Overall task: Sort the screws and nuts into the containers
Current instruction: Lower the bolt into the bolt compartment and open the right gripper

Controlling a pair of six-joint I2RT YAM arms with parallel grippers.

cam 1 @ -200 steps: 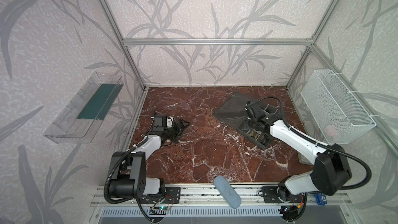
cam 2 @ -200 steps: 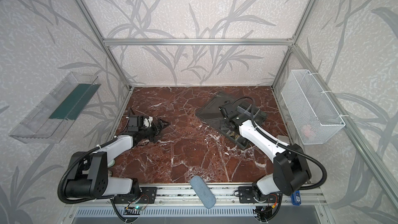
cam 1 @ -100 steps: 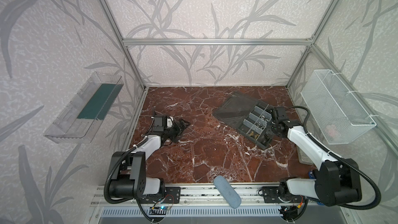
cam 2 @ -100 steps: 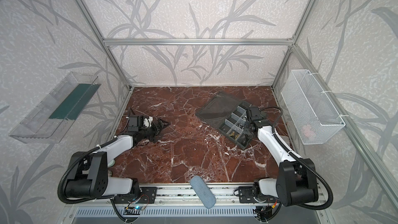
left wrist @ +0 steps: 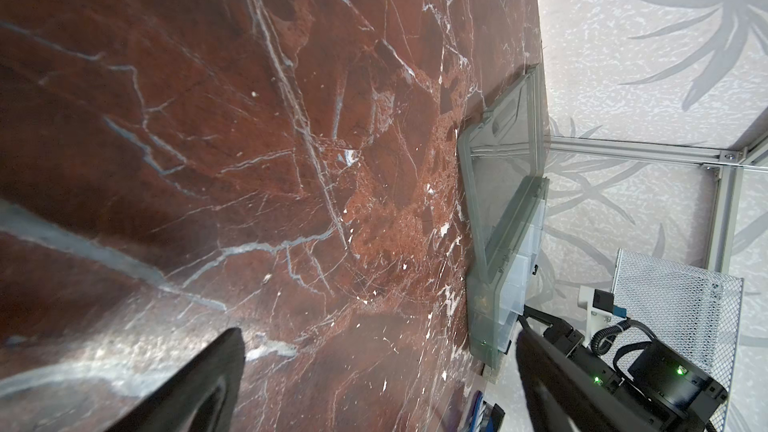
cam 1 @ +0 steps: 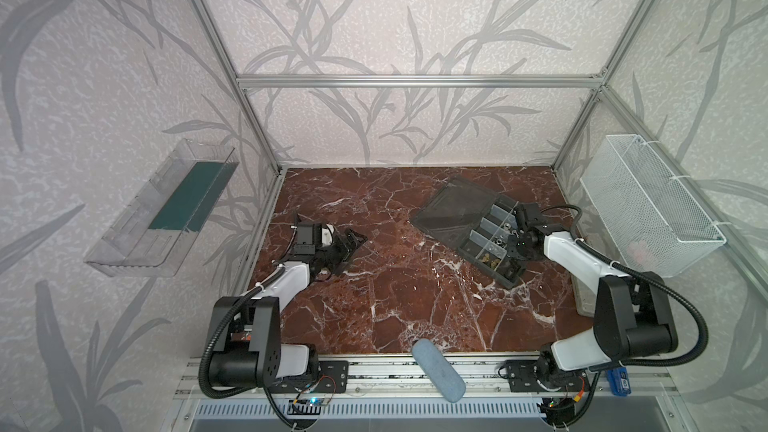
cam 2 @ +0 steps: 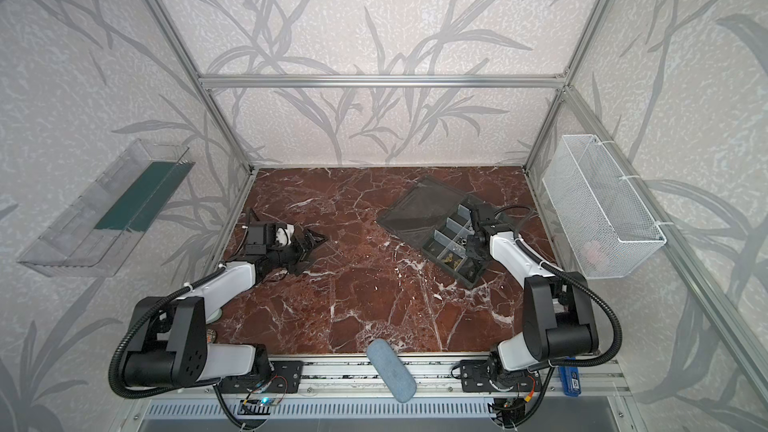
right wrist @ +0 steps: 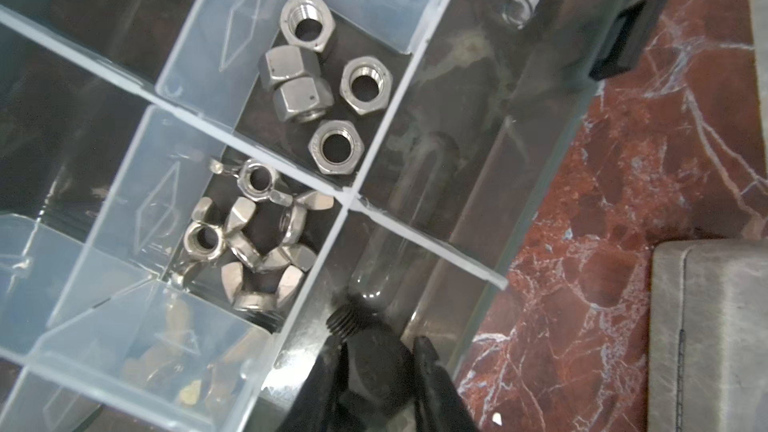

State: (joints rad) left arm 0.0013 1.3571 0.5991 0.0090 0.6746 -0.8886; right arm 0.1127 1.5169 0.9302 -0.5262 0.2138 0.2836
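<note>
The right gripper [right wrist: 374, 347] has been moved over the organizer box's [cam 1: 510, 281] edge compartment [right wrist: 432, 168], a black screw [right wrist: 347, 317] gripped in its jaws, so release seems near.

Right hand [right wrist: 374, 344]: fingers cut off by the frame edge. Black screw [right wrist: 353, 320] shows its threaded tip; its head is visible between them, pinched or loose can't tell. Brass pieces [right wrist: 191, 392] are blurred behind a cloudy divider [right wrist: 104, 351]. Organizer box [right wrist: 478, 89] runs out of the right wrist view. Left hand [left wrist: 380, 330]: fingers dark, blurred, cropped. In both top views what lies in the box is too small to sort. Pink thing [cam 1: 640, 248] in the wire basket [cam 1: 665, 184] is unidentifiable.
</note>
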